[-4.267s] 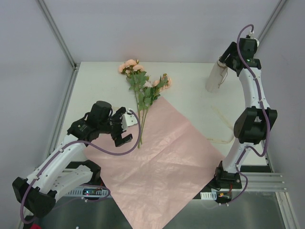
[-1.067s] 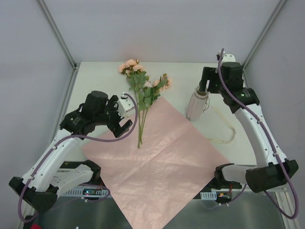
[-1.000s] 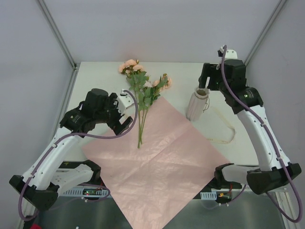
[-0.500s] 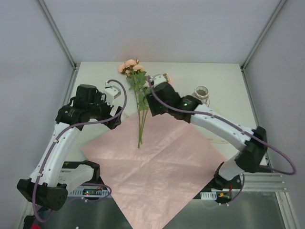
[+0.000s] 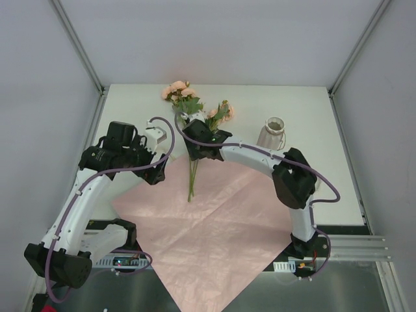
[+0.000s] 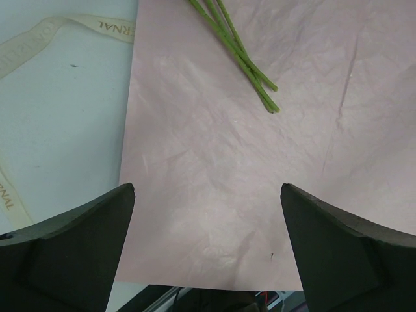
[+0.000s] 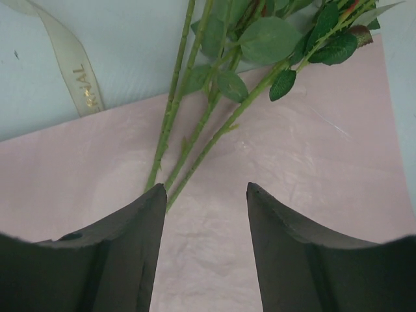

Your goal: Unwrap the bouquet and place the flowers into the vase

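Table: white top point(image 5: 130, 104) inside pale walls, with a pink paper sheet point(image 5: 221, 221) spread flat over its near half.
Flowers: the flowers point(image 5: 186, 110) lay loose and unwrapped, blossoms toward the far edge and bare stem ends on the paper.
Long axis: stems ran far to near, a little slanted; in the right wrist view they crossed the line between the two fingers and did not lie along it.
Right gripper: the right gripper point(image 5: 197, 144) hung directly over the stems just below the leaves, jaws apart and gripping nothing.
Offset: in the wrist view the stems point(image 7: 195, 130) sat toward one finger, not centred in the gap point(image 7: 203, 187); a grasp would probably need a small sideways shift before coming down.
Left gripper: the left gripper point(image 5: 153, 170) was spread wide and empty above the paper, just left of the stem ends.
Nearer arm: right.
Ribbon: cream ribbon point(image 7: 75, 71) lay slack on the table beside the stems.
Vase: the vase point(image 5: 273, 133) stood upright to the right of the flowers, apart from them, mouth unobstructed.
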Action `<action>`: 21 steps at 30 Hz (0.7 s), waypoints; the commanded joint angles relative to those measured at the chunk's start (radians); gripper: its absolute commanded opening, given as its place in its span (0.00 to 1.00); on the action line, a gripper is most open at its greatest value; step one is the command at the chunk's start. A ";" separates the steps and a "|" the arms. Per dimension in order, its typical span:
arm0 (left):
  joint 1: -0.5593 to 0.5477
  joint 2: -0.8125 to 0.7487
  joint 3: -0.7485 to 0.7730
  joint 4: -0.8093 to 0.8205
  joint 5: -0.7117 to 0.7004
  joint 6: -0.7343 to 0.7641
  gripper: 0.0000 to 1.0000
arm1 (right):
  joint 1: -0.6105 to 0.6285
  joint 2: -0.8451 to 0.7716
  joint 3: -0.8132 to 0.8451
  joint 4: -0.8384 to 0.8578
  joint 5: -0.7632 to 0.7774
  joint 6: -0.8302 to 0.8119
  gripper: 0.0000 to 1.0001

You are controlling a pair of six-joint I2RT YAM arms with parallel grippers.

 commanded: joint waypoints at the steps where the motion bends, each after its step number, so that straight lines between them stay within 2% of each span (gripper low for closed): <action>1: 0.007 -0.024 0.048 -0.050 0.064 0.037 0.96 | -0.009 0.054 0.054 0.059 0.026 0.068 0.56; 6: 0.007 -0.026 0.072 -0.079 0.063 0.051 0.96 | -0.030 0.105 0.057 0.064 0.046 0.152 0.55; 10: 0.007 -0.031 0.069 -0.082 0.070 0.060 0.97 | -0.064 0.139 0.060 0.053 0.077 0.283 0.56; 14: 0.008 -0.023 0.066 -0.097 0.070 0.080 0.98 | -0.067 0.159 0.063 0.099 0.049 0.287 0.55; 21: 0.007 -0.014 0.057 -0.096 0.078 0.082 0.98 | -0.076 0.197 0.100 0.084 0.041 0.303 0.51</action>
